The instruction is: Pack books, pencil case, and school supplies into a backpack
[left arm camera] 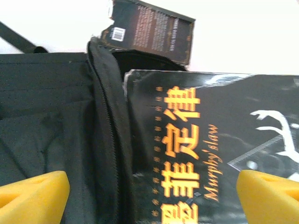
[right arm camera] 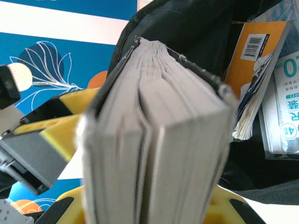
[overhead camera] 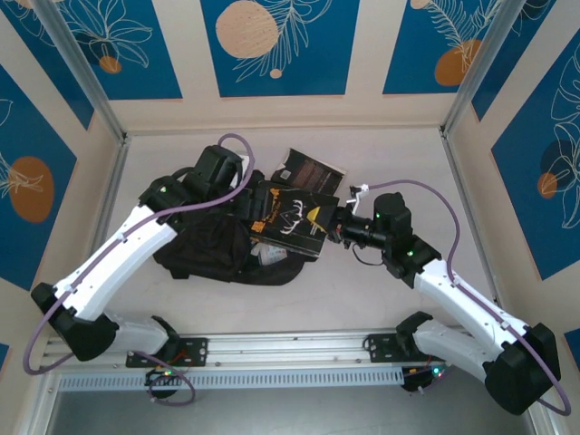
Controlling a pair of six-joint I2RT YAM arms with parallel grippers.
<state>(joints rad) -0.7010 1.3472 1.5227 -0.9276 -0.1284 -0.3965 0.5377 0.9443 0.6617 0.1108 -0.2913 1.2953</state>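
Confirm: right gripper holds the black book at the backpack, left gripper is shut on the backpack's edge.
Wrong about the left gripper: the left wrist view shows it open, jaws wide apart. The right gripper does hold the black book at the backpack.

The backpack (overhead camera: 217, 256), soft and black, lies slumped left of centre with its zipped mouth open toward the right. A black book (overhead camera: 294, 220) with gold lettering and a white stag rests tilted across that mouth, its left edge at the zip. A second dark book (overhead camera: 313, 172) with a barcode on its cover lies just beyond it on the far side. Inside the opening sit an orange-and-white book (right arm camera: 254, 51) and, right of it, what seems to be a blue-printed packet (right arm camera: 285, 102).
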